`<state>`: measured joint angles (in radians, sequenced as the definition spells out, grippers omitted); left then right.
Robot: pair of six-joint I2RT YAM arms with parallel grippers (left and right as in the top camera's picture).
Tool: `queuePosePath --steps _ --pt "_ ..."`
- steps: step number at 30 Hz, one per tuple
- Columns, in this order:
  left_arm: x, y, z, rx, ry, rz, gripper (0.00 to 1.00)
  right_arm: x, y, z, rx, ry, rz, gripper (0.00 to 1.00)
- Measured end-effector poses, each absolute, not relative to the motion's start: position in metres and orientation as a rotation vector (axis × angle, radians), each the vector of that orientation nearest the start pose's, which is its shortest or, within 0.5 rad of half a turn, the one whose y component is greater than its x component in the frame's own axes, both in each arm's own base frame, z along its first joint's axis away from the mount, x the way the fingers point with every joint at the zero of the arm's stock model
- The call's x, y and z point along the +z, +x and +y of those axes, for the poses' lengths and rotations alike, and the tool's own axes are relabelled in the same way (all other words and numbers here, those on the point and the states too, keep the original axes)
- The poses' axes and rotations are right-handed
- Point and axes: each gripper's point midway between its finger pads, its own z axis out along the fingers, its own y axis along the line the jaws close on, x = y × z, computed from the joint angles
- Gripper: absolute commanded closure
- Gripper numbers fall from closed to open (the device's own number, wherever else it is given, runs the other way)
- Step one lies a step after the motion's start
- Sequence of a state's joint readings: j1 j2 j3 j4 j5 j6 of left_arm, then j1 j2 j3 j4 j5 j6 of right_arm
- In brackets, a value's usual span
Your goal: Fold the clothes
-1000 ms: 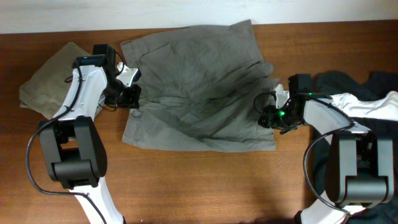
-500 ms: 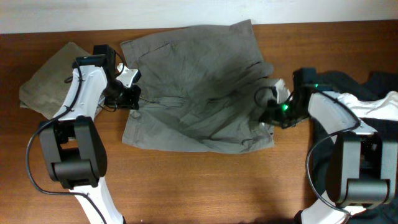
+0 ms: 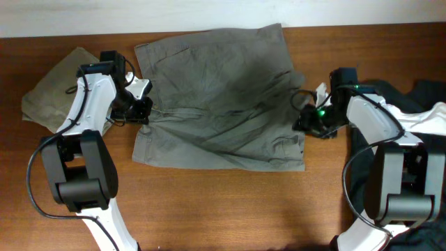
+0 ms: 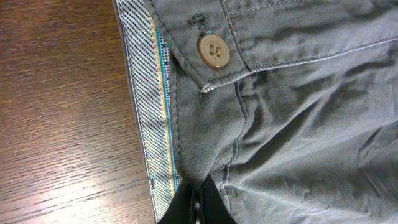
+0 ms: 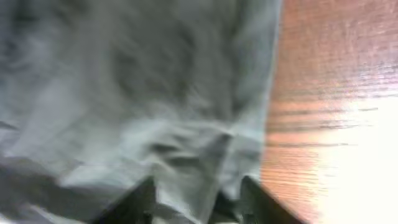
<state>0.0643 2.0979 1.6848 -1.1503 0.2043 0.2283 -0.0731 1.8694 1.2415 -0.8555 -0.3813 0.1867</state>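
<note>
Grey shorts (image 3: 223,97) lie spread on the wooden table (image 3: 223,202), with the waistband to the left. My left gripper (image 3: 144,111) is shut on the waistband edge; the left wrist view shows its fingertips (image 4: 198,202) pinched on the cloth below the tan button (image 4: 214,51) and the striped lining (image 4: 149,112). My right gripper (image 3: 304,122) is at the shorts' right edge. In the blurred right wrist view its fingers (image 5: 199,199) stand apart with grey cloth (image 5: 155,93) between them.
A folded tan garment (image 3: 59,87) lies at the far left beside the left arm. A pile of dark clothes (image 3: 390,94) and a white garment (image 3: 425,117) lie at the right under the right arm. The white wall (image 3: 209,14) borders the table's back edge.
The right gripper moved up and slightly back. The left gripper pulled the waistband a little left. The shorts lie about as flat and wide as before.
</note>
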Motion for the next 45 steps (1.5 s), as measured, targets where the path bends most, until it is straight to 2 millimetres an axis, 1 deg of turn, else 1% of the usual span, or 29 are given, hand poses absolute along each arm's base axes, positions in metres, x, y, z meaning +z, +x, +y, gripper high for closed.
queuePosePath --steps 1,3,4,5,8,10,12,14,15,16,18,19,20,21,22,24,26,28,29,32,34,35,36,37,38,40,42,44,45 --pt "0.056 0.404 -0.009 -0.312 0.254 3.079 1.0 0.032 0.351 0.037 0.574 0.358 3.01 0.49" --pt "0.056 0.404 -0.009 -0.313 0.254 3.079 1.0 0.024 0.344 0.04 0.606 0.338 3.017 0.77" --pt "0.056 0.404 -0.009 -0.313 0.254 3.079 1.0 0.023 0.346 0.047 0.658 0.306 2.995 0.94" --pt "0.056 0.404 -0.009 -0.312 0.254 3.079 1.0 0.024 0.347 0.053 0.698 0.285 2.977 0.96" --pt "0.056 0.404 -0.009 -0.313 0.254 3.079 1.0 0.031 0.358 0.072 0.822 0.22 2.904 0.96" --pt "0.056 0.404 -0.009 -0.313 0.254 3.079 1.0 0.035 0.365 0.078 0.873 0.212 2.859 0.96" --pt "0.056 0.404 -0.009 -0.313 0.253 3.08 1.0 0.045 0.382 0.079 0.881 0.193 2.796 0.96" --pt "0.056 0.403 -0.006 -0.313 0.244 3.083 1.0 0.067 0.412 0.078 0.866 0.153 2.694 0.96" --pt "0.056 0.403 -0.004 -0.314 0.234 3.087 1.0 0.086 0.434 0.077 0.851 0.131 2.618 0.96" --pt "0.056 0.402 -0.001 -0.315 0.22 3.088 1.0 0.094 0.446 0.074 0.825 0.156 2.58 0.96" --pt "0.056 0.403 0.011 -0.313 0.163 3.084 1.0 0.092 0.449 0.068 0.781 0.209 2.585 0.96" --pt "0.056 0.405 0.019 -0.31 0.128 3.077 1.0 0.09 0.449 0.065 0.758 0.234 2.593 0.58" --pt "0.056 0.408 0.026 -0.304 0.1 3.064 1.0 0.086 0.447 0.062 0.733 0.261 2.612 0.42" --pt "0.056 0.41 0.028 -0.3 0.094 3.056 1.0 0.082 0.442 0.058 0.703 0.292 2.641 0.41" --pt "0.056 0.412 0.029 -0.296 0.094 3.048 0.98 0.078 0.437 0.055 0.683 0.31 2.668 0.41" --pt "0.056 0.413 0.028 -0.295 0.094 3.043 0.96 0.065 0.411 0.048 0.641 0.38 2.791 0.41" --pt "0.057 0.414 0.027 -0.305 0.087 3.039 0.96 0.056 0.376 0.04 0.622 0.432 2.938 0.43" --pt "0.057 0.415 0.027 -0.306 0.088 3.035 0.95 0.052 0.342 0.037 0.615 0.422 3.071 0.44" --pt "0.057 0.415 0.027 -0.306 0.088 3.036 0.95 0.05 0.332 0.039 0.618 0.383 3.112 0.44" --pt "0.057 0.415 0.027 -0.306 0.086 3.036 0.87 0.036 0.313 0.049 0.625 0.286 3.168 0.42" --pt "0.057 0.415 0.027 -0.306 0.081 3.036 0.83 0.026 0.31 0.064 0.645 0.202 3.162 0.43" --pt "0.057 0.415 0.027 -0.307 0.078 3.037 0.82 0.022 0.31 0.072 0.649 0.162 3.157 0.51" --pt "0.057 0.415 0.027 -0.307 0.077 3.037 0.81 0.018 0.316 0.082 0.65 0.118 3.123 0.78" --pt "0.057 0.415 0.027 -0.306 0.077 3.037 0.8 0.015 0.317 0.088 0.649 0.116 3.114 0.91" --pt "0.057 0.415 0.027 -0.305 0.077 3.037 0.8 0.013 0.316 0.09 0.635 0.134 3.122 0.96" --pt "0.057 0.413 0.027 -0.305 0.076 3.042 0.79 0.012 0.31 0.087 0.612 0.192 3.153 0.96" --pt "0.056 0.405 0.028 -0.314 0.067 3.075 0.78 0.014 0.293 0.08 0.598 0.266 3.222 0.96" --pt "0.061 0.393 0.029 -0.331 0.046 3.121 0.76 0.032 0.272 0.07 0.59 0.362 3.293 0.96" --pt "0.066 0.385 0.029 -0.342 0.038 3.145 0.75 0.047 0.259 0.063 0.583 0.415 3.334 0.96"
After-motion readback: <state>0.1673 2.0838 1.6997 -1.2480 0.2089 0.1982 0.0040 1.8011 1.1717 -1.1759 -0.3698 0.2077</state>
